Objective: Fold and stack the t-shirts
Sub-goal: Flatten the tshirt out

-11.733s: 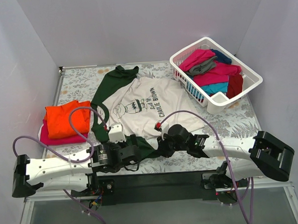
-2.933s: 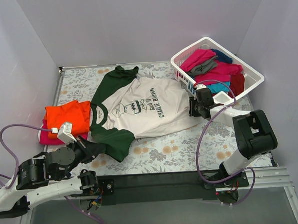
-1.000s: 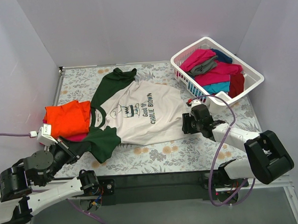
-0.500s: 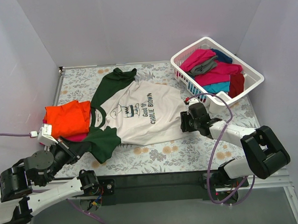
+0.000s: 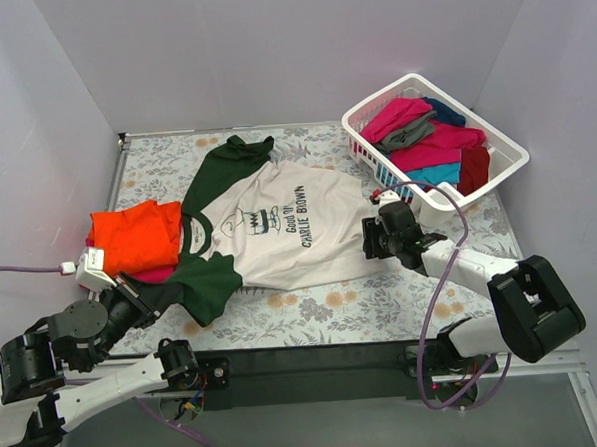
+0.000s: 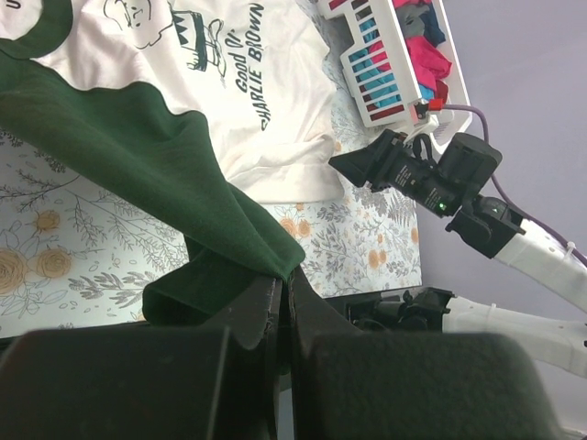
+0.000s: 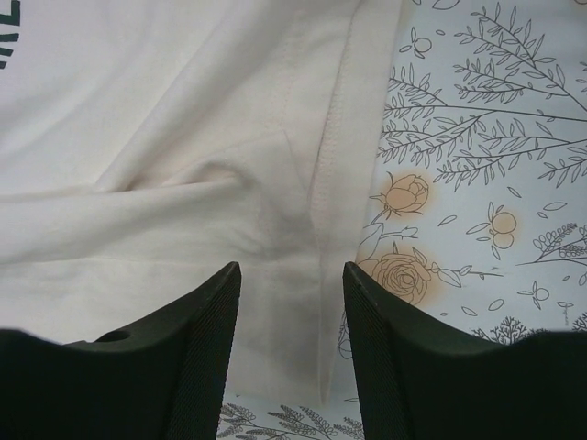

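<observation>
The cream-white t-shirt (image 5: pixel 288 219) with dark green sleeves and a cartoon-face print lies spread on the table cover. My left gripper (image 5: pixel 142 297) at the near left is shut on the tip of one green sleeve (image 6: pixel 156 174), which is pinched between the jaws of the left gripper (image 6: pixel 280 286). The right gripper (image 5: pixel 372 242) hovers open over the shirt's right hem (image 7: pixel 321 174). The cloth lies flat between the fingers of the right gripper (image 7: pixel 292 275), not gripped. A folded orange t-shirt (image 5: pixel 134 237) rests on a magenta one at the left.
A white slatted basket (image 5: pixel 381 164) at the back right holds several t-shirts in magenta, grey, teal, dark red and navy. Bare floral table cover (image 5: pixel 333 302) runs along the near edge. Purple-grey walls close in the left, back and right sides.
Over the last seconds the left gripper drew the green sleeve toward the near left, and the right gripper moved right and back to the shirt's right hem. Both stayed nearly still in the last second.
</observation>
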Tool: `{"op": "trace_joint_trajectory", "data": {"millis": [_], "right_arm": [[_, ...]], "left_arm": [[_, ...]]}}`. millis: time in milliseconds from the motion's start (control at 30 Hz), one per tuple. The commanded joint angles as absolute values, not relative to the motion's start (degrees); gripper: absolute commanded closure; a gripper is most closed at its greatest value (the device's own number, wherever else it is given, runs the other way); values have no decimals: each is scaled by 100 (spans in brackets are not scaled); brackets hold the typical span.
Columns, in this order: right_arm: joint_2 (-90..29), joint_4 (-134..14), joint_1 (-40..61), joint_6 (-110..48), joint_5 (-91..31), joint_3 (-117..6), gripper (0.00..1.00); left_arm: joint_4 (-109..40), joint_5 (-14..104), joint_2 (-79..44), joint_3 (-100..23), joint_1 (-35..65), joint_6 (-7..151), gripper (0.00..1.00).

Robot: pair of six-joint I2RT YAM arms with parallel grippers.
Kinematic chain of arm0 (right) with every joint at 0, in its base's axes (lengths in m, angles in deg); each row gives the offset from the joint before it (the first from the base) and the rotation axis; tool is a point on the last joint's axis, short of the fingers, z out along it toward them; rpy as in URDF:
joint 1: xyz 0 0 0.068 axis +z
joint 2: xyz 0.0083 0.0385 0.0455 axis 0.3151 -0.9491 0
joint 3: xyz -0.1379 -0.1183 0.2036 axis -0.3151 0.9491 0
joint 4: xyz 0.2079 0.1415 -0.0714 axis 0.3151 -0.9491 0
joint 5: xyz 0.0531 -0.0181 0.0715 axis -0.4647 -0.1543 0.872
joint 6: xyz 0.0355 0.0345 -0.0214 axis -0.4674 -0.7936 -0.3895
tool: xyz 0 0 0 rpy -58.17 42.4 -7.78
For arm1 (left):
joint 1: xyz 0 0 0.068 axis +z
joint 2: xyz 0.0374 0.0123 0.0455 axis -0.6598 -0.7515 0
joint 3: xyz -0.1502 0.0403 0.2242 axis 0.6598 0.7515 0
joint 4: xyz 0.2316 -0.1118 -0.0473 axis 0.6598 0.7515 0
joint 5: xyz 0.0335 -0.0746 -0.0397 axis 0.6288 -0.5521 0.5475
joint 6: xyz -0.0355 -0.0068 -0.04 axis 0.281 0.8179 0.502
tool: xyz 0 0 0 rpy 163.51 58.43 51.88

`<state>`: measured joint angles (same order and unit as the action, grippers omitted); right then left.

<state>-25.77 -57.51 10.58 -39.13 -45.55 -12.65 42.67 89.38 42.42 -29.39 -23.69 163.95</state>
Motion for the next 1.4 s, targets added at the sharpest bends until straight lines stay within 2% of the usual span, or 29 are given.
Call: {"op": "trace_joint_trajectory", "data": {"millis": [0, 333, 433, 567, 867, 1133, 1367], "right_arm": [[-2706, -5608, 1099, -3874, -4433, -1454, 57], [-3032, -5494, 1143, -3891, -4345, -1437, 62], [-3050, -5476, 1152, -3874, -4336, -1446, 69], [-3076, -5476, 1152, -3856, -4336, -1454, 83], [-2444, -5862, 1169, -3821, -4564, -1376, 99], [-1284, -6468, 1204, -3777, -4714, -1050, 99], [-1159, -6671, 1196, -3821, -4477, -813, 94]], "left_arm": [[4202, 8882, 4125, -2945, -2323, 16301, 100], [4220, 8803, 4187, -2936, -2253, 16292, 100], [4220, 8794, 4195, -2936, -2235, 16292, 100], [4220, 8785, 4204, -2945, -2218, 16275, 100], [4220, 8759, 4187, -2928, -2200, 16240, 100], [4211, 8759, 4222, -2910, -2200, 16213, 100], [4211, 8759, 4222, -2901, -2200, 16196, 100]]}}
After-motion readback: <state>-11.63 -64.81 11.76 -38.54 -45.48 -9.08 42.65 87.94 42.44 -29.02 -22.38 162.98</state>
